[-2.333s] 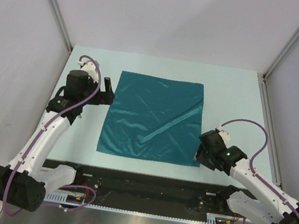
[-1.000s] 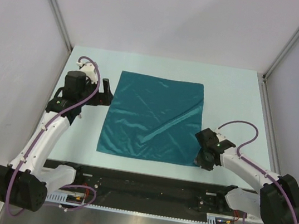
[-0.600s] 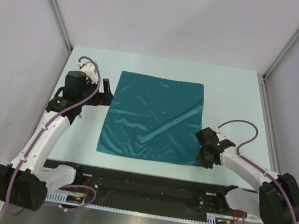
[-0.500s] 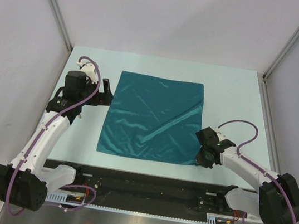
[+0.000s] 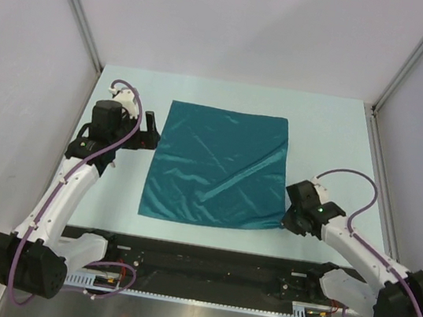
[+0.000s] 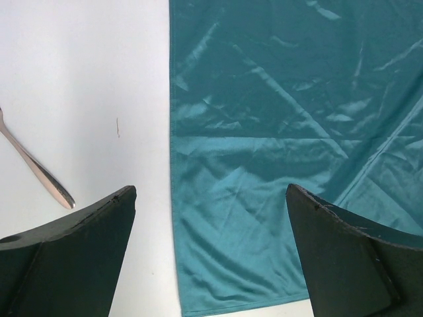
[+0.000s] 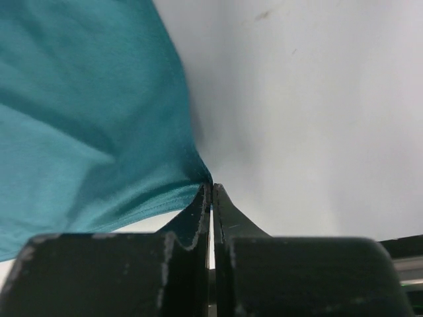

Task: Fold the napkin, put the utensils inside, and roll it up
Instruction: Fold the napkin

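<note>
The dark teal napkin (image 5: 218,166) lies spread flat on the pale table, creased along a diagonal. My right gripper (image 5: 285,221) is shut on the napkin's near right corner (image 7: 198,173), which is pinched between the fingertips and lifted a little off the table. My left gripper (image 5: 151,127) hovers open just off the napkin's left edge (image 6: 173,198), nothing between its fingers. One silver utensil handle (image 6: 36,173) lies on the table left of the napkin in the left wrist view; the arm hides it in the top view.
The table (image 5: 334,137) is walled by grey panels left, right and behind. A black rail (image 5: 196,264) runs along the near edge between the arm bases.
My right gripper has closed on the napkin's near right corner and drawn back slightly to the right, raising that corner. The left arm has not moved.
</note>
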Robot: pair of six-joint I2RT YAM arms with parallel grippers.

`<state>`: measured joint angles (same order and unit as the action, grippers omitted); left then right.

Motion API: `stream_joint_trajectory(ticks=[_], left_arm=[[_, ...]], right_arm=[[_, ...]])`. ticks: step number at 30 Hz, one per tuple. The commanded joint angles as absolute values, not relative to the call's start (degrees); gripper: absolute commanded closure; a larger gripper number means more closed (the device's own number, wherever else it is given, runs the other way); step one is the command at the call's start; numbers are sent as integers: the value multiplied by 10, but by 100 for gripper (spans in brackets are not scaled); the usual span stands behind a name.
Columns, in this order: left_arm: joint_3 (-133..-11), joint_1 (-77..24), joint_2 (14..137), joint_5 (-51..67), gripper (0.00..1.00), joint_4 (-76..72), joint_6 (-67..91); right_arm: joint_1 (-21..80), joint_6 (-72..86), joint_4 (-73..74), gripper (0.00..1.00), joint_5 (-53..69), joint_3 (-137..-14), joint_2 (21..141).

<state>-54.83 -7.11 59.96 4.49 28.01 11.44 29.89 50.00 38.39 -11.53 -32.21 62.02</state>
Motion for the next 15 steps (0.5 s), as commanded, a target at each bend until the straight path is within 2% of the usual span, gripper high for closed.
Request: stream_joint_trajectory(ticks=[1,7,15], left_arm=[[-548,-69,590,43,0,275,101],[-547,-69,587,45,0,276,101],[-545,-69,584,57,0,274,104]], right_arm=[[279,483,427,100,-189,-366,552],[237,475,469,100,-203,-381,516],[231,496,490,100,-210,-394,493]])
